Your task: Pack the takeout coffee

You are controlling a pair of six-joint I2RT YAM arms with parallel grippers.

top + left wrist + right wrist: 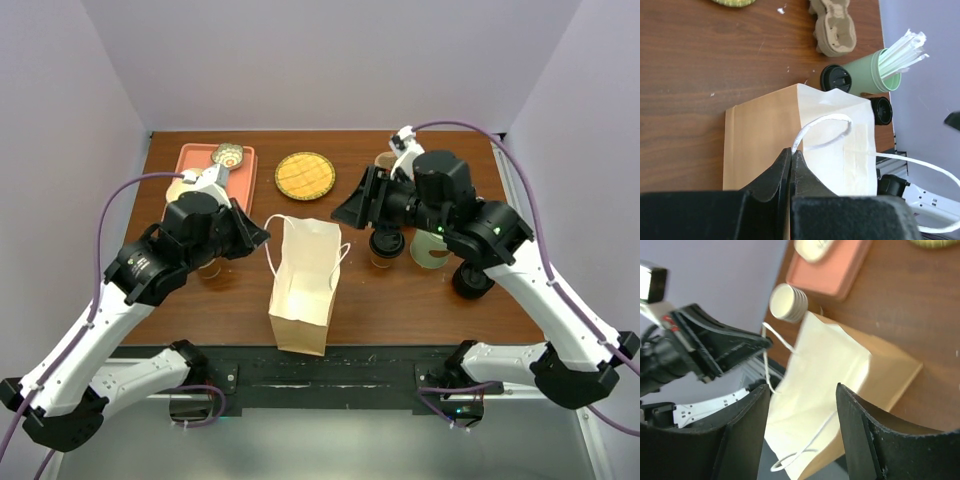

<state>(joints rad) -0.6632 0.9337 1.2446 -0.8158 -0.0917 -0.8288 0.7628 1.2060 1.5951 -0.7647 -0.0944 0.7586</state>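
Observation:
The takeout coffee [387,246], a tan paper cup with a black lid, stands right of the open paper bag [303,285]; in the left wrist view the coffee's lid [836,78] shows just past the bag [762,135]. My left gripper [262,236] [792,151] is shut on the bag's white string handle [825,120] at the bag's upper left rim. My right gripper [347,211] [802,386] hovers open by the bag's upper right rim, apart from the cup, with the bag [840,365] seen beyond its fingers.
A pale-green cup of straws [432,250] [871,74] and another black-lidded item [472,280] stand right of the coffee. Stacked lidless cups [788,302] sit under my left arm. At the back are an orange tray [200,160], a yellow woven mat [304,173] and a cardboard carrier [835,27].

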